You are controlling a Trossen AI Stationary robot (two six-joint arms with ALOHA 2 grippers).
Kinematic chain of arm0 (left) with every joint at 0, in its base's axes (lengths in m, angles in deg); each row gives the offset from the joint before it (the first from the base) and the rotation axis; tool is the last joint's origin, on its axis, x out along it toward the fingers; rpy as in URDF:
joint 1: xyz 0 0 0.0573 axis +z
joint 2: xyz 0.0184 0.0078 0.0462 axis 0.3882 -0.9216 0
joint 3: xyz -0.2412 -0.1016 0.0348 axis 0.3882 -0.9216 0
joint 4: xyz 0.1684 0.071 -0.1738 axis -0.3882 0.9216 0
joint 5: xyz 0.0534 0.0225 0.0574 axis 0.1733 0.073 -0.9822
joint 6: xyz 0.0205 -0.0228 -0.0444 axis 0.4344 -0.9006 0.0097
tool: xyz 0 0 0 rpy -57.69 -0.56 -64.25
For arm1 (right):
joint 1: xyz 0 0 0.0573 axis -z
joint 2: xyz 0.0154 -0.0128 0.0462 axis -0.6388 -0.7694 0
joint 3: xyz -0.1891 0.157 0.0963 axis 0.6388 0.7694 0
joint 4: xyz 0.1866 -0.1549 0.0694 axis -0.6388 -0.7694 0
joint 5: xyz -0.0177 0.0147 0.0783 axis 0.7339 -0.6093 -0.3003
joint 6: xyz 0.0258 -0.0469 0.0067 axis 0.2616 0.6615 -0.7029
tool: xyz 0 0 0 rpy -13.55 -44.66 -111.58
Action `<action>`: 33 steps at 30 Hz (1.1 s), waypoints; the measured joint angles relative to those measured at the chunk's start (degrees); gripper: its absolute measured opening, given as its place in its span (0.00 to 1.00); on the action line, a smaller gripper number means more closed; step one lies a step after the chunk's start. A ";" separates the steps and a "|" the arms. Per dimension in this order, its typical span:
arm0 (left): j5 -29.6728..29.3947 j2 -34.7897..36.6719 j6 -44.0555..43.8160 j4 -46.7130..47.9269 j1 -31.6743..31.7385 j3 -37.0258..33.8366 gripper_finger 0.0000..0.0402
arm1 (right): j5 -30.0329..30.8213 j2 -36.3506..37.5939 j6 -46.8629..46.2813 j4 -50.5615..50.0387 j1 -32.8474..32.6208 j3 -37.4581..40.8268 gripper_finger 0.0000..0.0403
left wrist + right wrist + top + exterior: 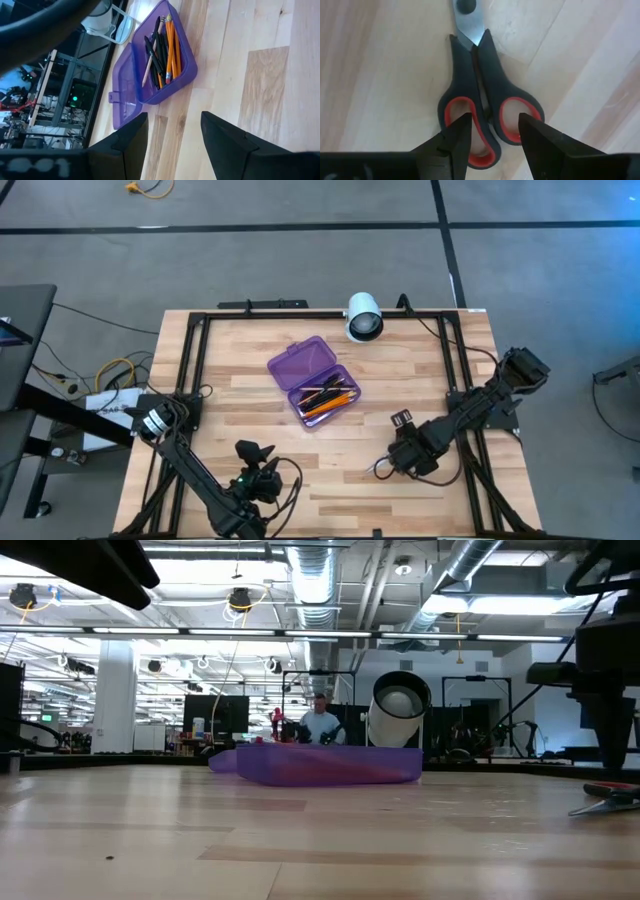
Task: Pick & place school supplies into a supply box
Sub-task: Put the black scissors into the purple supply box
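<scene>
- The right gripper (491, 137) hangs directly over the scissors (487, 100), its two dark fingers (454, 140) part open, one over each finger loop of the handles; nothing is clamped between them, and whether the tips touch the handles cannot be told.
- The scissors lie flat and shut on the wooden table (365, 75), with dark grey handles lined in red and a short stretch of steel blade showing past the pivot.
- In the high view the right gripper (392, 463) sits toward the near right part of the table (240, 395), and the scissors (378, 471) show only as a thin sliver at its tip.
- In the low view the scissors (607, 800) rest on the tabletop at the far right edge, under the dark arm.
- The left gripper (174, 137) is part open too, its fingers (131, 142) apart and holding nothing; it hovers above bare wood near the front edge, left of centre (252, 457).
- The supply box (313, 379), translucent purple, lies open near the middle of the table, well apart from both grippers, with its lid (124, 85) folded flat beside the tray.
- Orange pencils (171, 47) and black pens (154, 55) lie lengthwise inside the tray.
- A white cylindrical lamp (364, 317) stands at the far edge, just beyond the box.
</scene>
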 joint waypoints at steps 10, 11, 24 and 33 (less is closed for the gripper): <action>0.72 0.00 0.00 -0.23 -0.03 0.00 0.44 | -2.71 0.00 0.63 1.94 1.10 0.00 0.39; 0.73 0.00 0.00 -0.23 -0.03 0.00 0.44 | -2.69 0.00 0.63 1.73 1.10 0.00 0.39; 0.60 0.00 0.65 -0.21 0.02 0.00 0.44 | -4.04 0.26 -1.35 4.66 1.10 4.31 0.31; 1.41 0.00 0.16 -0.47 0.25 0.00 0.44 | -4.56 0.24 -3.72 5.37 1.93 4.41 0.15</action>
